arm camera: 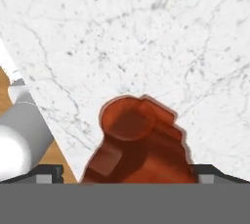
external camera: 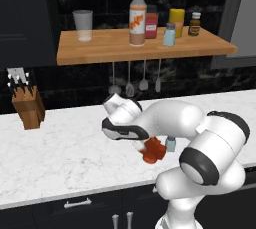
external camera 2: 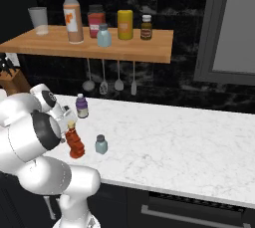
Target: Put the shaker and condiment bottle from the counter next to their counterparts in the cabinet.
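Observation:
The squat red-brown condiment bottle (external camera: 153,152) (external camera 2: 75,145) stands on the white marble counter (external camera: 65,158) near its front edge. My gripper (arm camera: 129,171) is open, and the condiment bottle (arm camera: 139,145) sits between its two fingertips (arm camera: 49,171), filling the gap. The small pale blue shaker (external camera: 171,144) (external camera 2: 101,144) stands just right of the bottle, apart from it. Above, on the wooden cabinet shelf (external camera: 100,49) (external camera 2: 149,48), are the counterparts: a tall orange-labelled bottle (external camera: 137,17) (external camera 2: 73,17) and a blue shaker (external camera: 169,35) (external camera 2: 103,36).
A small purple bottle (external camera 2: 81,106) stands behind the condiment bottle. The shelf also holds a glass (external camera: 83,25), a red jar (external camera: 151,23), a yellow jar (external camera: 176,22) and a small brown bottle (external camera: 194,24). Utensils (external camera: 135,80) hang below it. A knife block (external camera: 27,105) sits far left.

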